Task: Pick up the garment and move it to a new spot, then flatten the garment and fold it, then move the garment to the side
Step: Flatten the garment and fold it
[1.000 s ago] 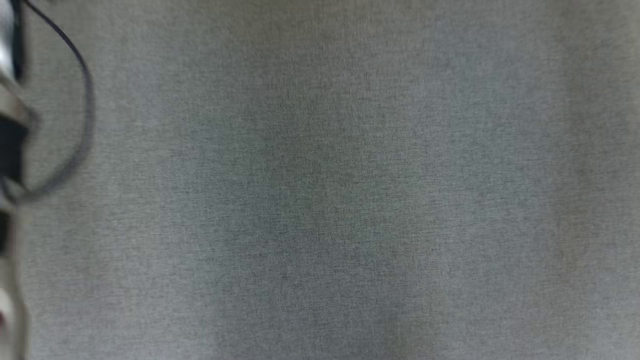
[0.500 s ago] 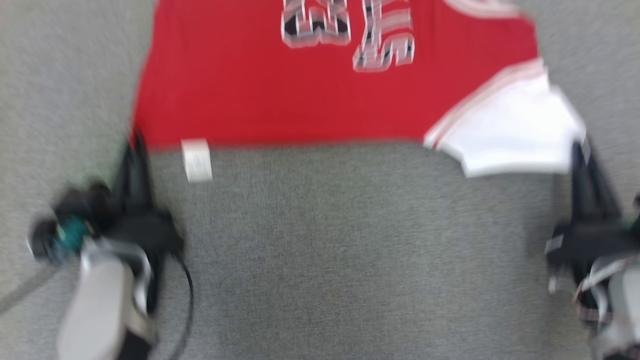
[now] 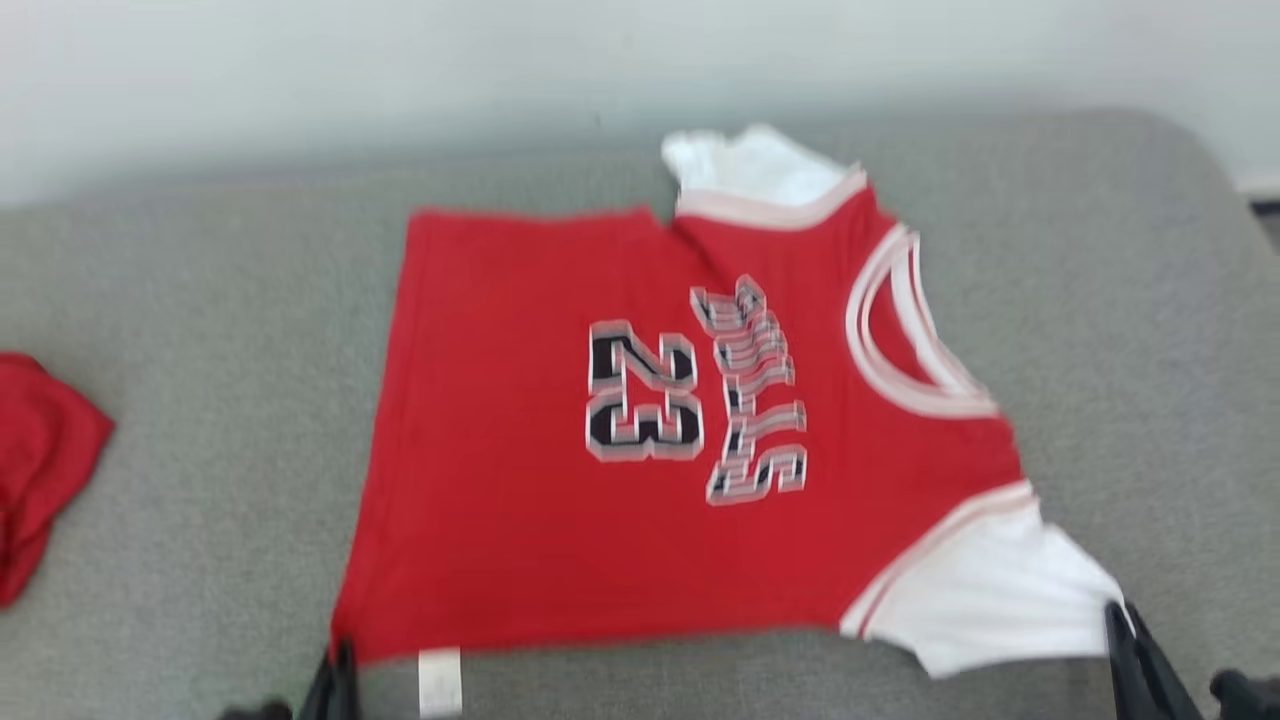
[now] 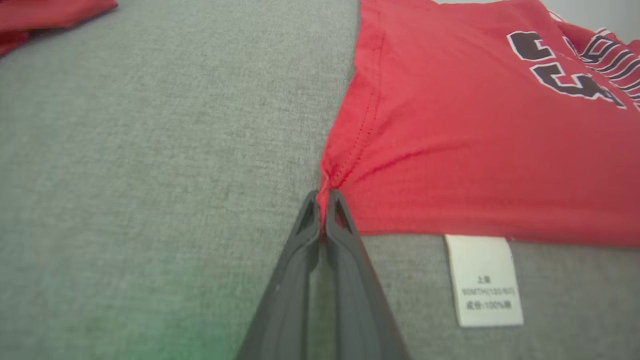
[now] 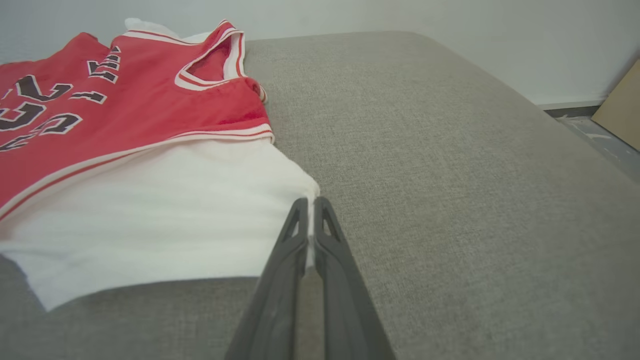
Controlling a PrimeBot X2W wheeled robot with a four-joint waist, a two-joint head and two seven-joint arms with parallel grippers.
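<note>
The red jersey lies spread mid-frame on the grey cushion, the left gripper clamped on its lower-left hem corner and the right gripper on its lower-right white sleeve tip, thin bites that could slip under an uneven pull and bunch the cloth.

- We find the head view soft with blur, so the lettering beside the 23 on the garment smears.
- Its bottom edge cuts the left gripper and the right gripper down to fingertips.
- A red cloth runs off its left edge.
- We cannot read the small print on the label.
- The right wrist view's edge crops a brown board.
</note>
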